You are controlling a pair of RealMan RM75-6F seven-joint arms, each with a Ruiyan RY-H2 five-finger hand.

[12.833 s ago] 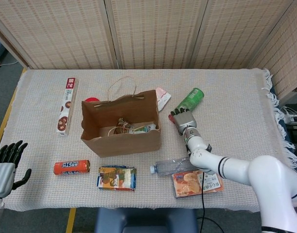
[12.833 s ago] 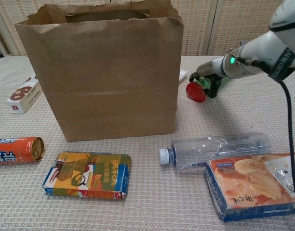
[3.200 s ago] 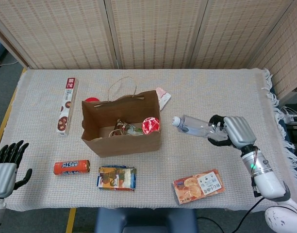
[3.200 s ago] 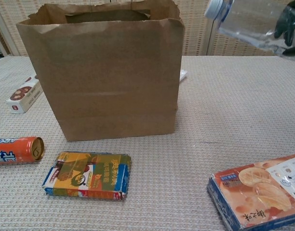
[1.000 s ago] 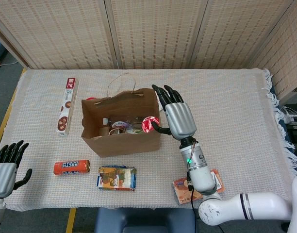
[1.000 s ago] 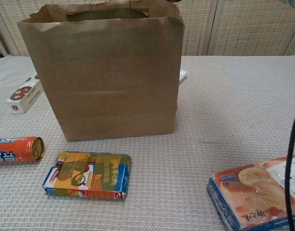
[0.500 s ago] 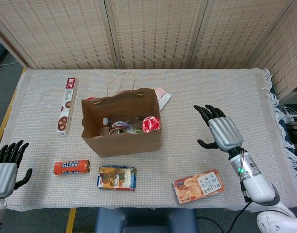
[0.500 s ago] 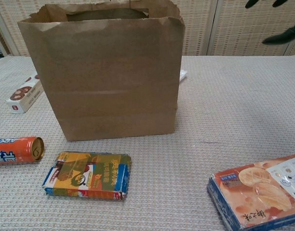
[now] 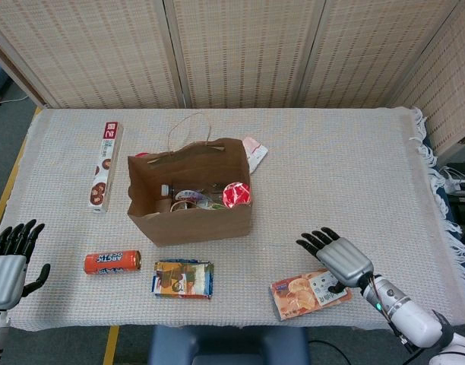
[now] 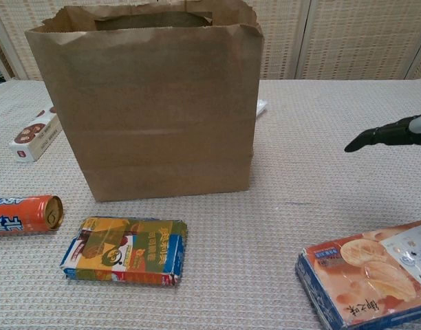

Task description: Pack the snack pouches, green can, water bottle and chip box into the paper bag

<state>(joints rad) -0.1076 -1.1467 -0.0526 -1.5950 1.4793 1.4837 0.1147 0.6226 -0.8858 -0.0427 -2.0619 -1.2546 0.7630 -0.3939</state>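
The brown paper bag [image 9: 188, 217] stands open at mid-table, also seen in the chest view [image 10: 152, 103]. Inside it lie the clear water bottle [image 9: 187, 195] and the green can, which shows only its red lid [image 9: 232, 195]. The orange chip box [image 9: 302, 293] lies flat near the front right [image 10: 369, 271]. My right hand [image 9: 339, 260] hovers open just over its right end, fingers spread; a dark fingertip [image 10: 375, 136] shows in the chest view. A yellow-blue snack pouch [image 9: 184, 279] [image 10: 124, 250] lies in front of the bag. My left hand [image 9: 8, 262] is open at the table's left edge.
An orange can [image 9: 112, 262] lies on its side left of the pouch [image 10: 21, 214]. A long cookie box [image 9: 105, 165] lies at the left [image 10: 35, 135]. A white pouch [image 9: 254, 152] pokes out behind the bag's right corner. A fringed cloth covers the table [image 9: 354, 175].
My right hand has risen and pulled toward the front edge, from mid-right of the table to just over the chip box. The left hand has not moved; the water bottle and the green can have gone into the bag.
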